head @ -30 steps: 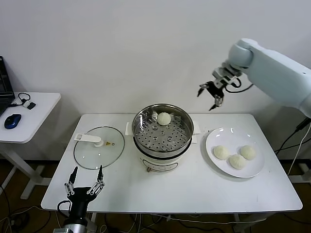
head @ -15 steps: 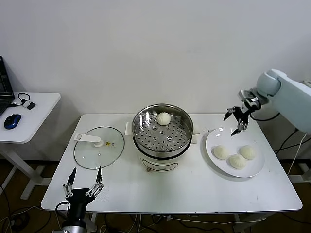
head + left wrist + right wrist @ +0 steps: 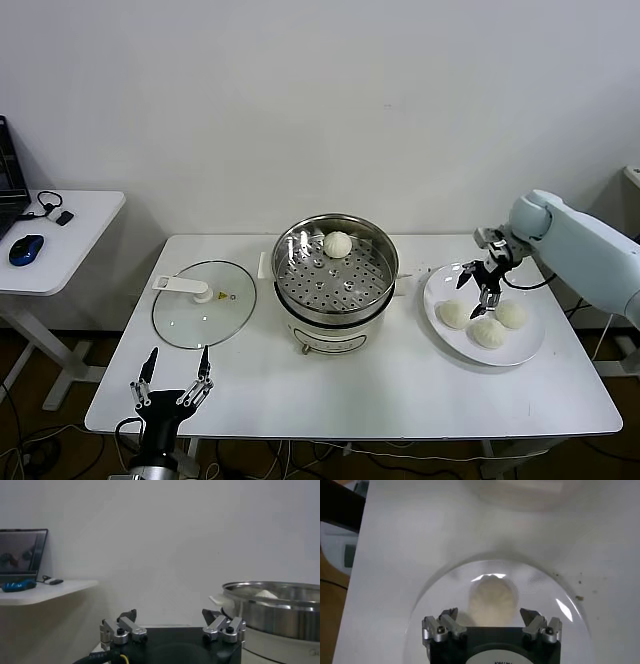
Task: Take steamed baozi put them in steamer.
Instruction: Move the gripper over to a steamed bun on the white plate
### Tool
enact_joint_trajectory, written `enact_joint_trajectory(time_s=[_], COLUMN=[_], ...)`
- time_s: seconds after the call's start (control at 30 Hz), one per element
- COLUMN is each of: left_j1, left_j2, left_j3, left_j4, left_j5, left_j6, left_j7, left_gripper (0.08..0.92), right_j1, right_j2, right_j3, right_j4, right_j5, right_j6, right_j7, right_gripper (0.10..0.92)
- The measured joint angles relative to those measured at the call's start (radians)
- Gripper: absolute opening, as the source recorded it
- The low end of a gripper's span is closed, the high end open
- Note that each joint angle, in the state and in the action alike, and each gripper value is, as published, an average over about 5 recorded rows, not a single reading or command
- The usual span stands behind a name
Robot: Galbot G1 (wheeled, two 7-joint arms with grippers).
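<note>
Head view: steamer (image 3: 336, 268) sits at frame centre on the white table (image 3: 400, 385), its steel basket holding one baozi (image 3: 338, 243) toward the upper rim. Glass lid (image 3: 204, 303) lies flat on the table to the left of the steamer, apart from it. White plate (image 3: 532, 338) is right of centre and carries three buns (image 3: 489, 332) clustered together. Right gripper (image 3: 479, 283) hangs over the plate's upper-left part, just above the leftmost bun, fingers spread wide with nothing between them; its arm comes in from the right edge. Left gripper (image 3: 174, 384) is parked at lower left, at the table's near edge, fingers pointing up, spread apart and empty. A side desk with a blue mouse (image 3: 25, 249) occupies the far left edge. Right wrist view: plate (image 3: 440, 587) fills the lower half of the frame, and one bun (image 3: 492, 600) lies between the open fingertips (image 3: 449, 615), not touching either. Left wrist view: open fingers (image 3: 127, 616) in the lower frame, steamer rim (image 3: 272, 600) at the right edge with a bun top (image 3: 266, 594) showing above it.
</note>
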Motion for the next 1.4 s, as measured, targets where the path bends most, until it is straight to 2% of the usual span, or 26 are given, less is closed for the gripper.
enact_joint_trajectory(time_s=[0.37,1.4], left_j1=[-0.003,-0.005], left_j2=[0.000,0.002], left_j3=[0.000,-0.005], left_j4=[0.010,0.019], left_j5=[-0.004,-0.012], left_j6=[0.000,0.000], left_j7=[0.001,0.002], left_gripper=[0.823,0.823], right_j1=[-0.041,-0.098], right_j2=[0.040,0.087], right_j3=[0.066,0.136], right_j4=[-0.061,-0.111], right_j5=[-0.064,-0.154], right_j6=[0.035,0.063], right_j7=[0.028,0.042], right_gripper=[0.823,0.823])
